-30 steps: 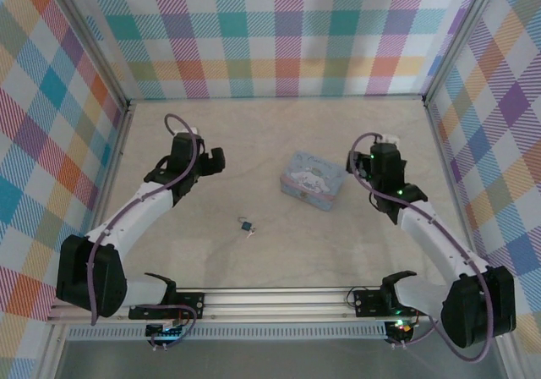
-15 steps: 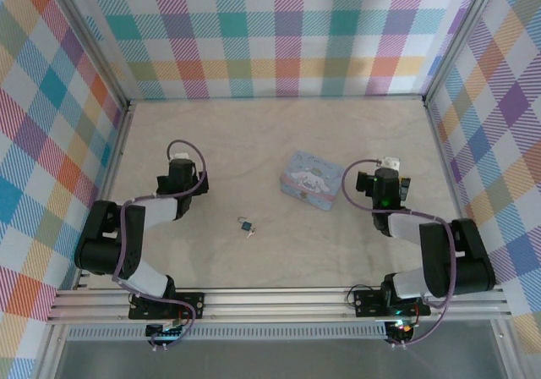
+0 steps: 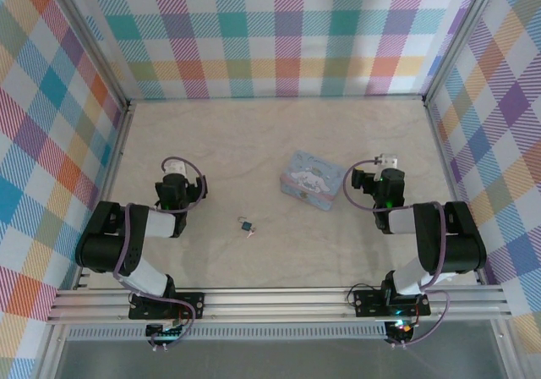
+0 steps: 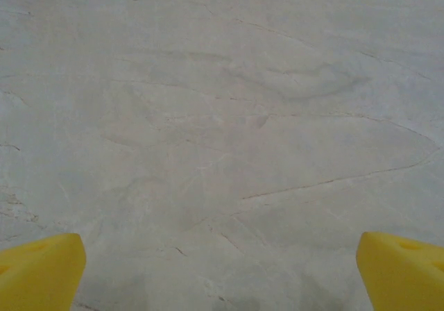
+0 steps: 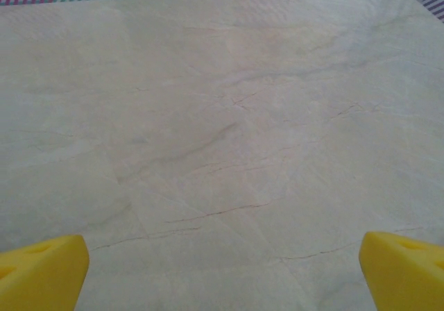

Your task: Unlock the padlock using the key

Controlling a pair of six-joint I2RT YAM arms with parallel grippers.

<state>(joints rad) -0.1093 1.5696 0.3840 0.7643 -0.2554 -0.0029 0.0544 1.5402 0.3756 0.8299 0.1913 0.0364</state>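
The tiny dark padlock [image 3: 245, 224] lies on the table near the middle front, with the thin pale key [image 3: 251, 233] right beside it at its lower right. My left gripper [image 3: 175, 176] hangs low over the table well to the left of the padlock. In the left wrist view it [image 4: 222, 273] is open, its yellow fingertips [image 4: 38, 269] far apart over bare table. My right gripper [image 3: 387, 169] sits to the right, beyond the box. It [image 5: 222, 269] is open too, with nothing between its yellow fingertips [image 5: 402, 266].
A pale blue cartoon-printed box [image 3: 313, 180] stands right of centre, between the padlock and my right gripper. Plaid walls close the table on the left, back and right. Both arms are folded back near their bases at the front rail [image 3: 279, 299].
Both arms have folded back toward their bases and dropped lower, so each gripper has moved a little nearer the front. Padlock, key and box have stayed put.
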